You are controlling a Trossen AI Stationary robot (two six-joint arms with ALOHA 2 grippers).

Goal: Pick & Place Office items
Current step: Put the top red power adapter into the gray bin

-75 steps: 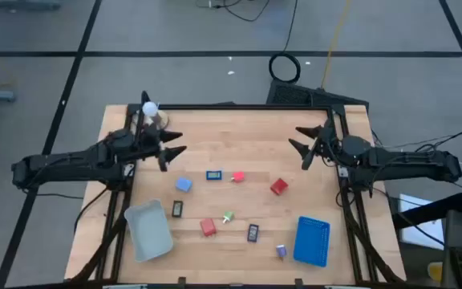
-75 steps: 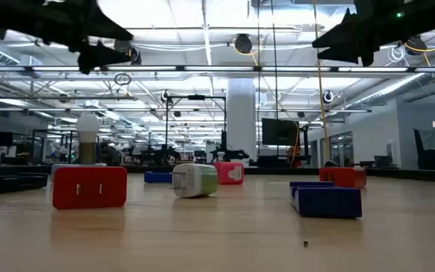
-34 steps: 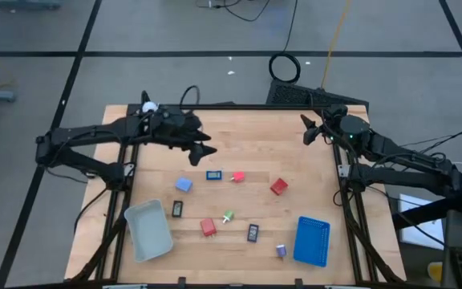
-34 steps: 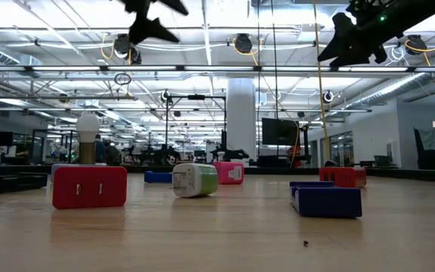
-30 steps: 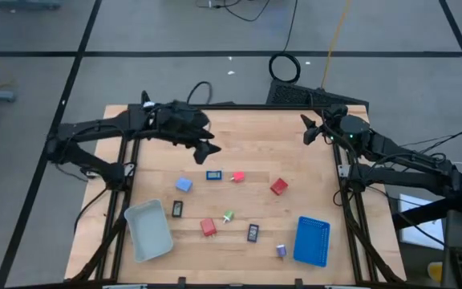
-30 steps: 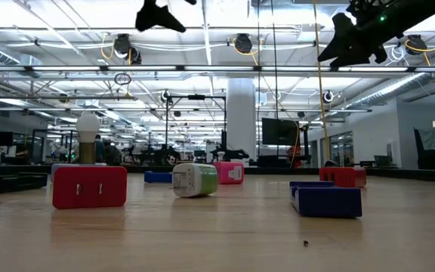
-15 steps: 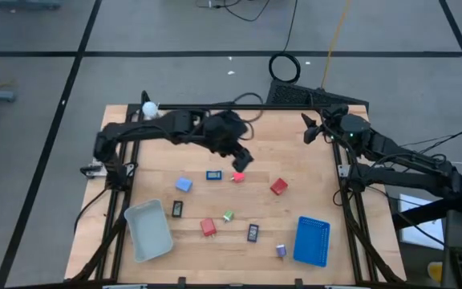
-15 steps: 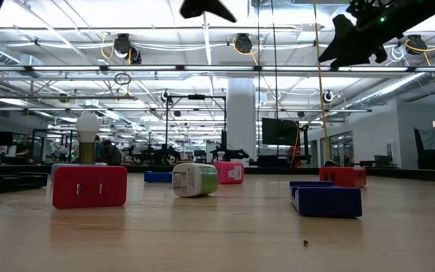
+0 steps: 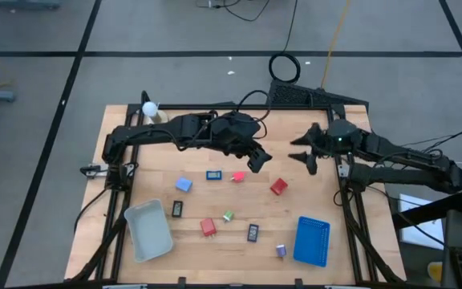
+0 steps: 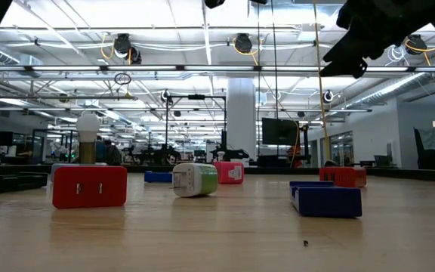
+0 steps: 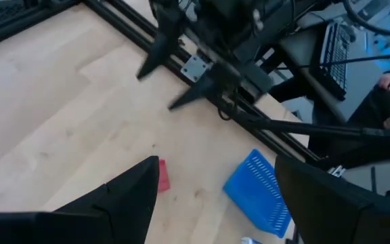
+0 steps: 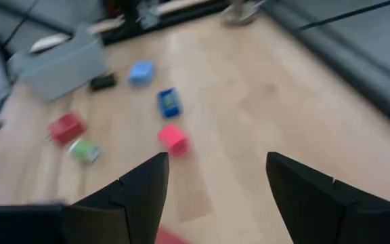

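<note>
While the left gripper (image 9: pixel 257 158) hung above the middle of the tabletop (image 9: pixel 295 205), its jaws were spread and empty, near a red block (image 9: pixel 278 187). Also near that block, the right gripper (image 9: pixel 305 149) hovered, jaws likewise released. Small office items (image 9: pixel 215 201) lay scattered between a grey tray (image 9: pixel 148 230) and a blue tray (image 9: pixel 312 240).

Grey floor (image 9: pixel 175 76) with dark lines; bright ceiling lights (image 10: pixel 202 15) beyond.
</note>
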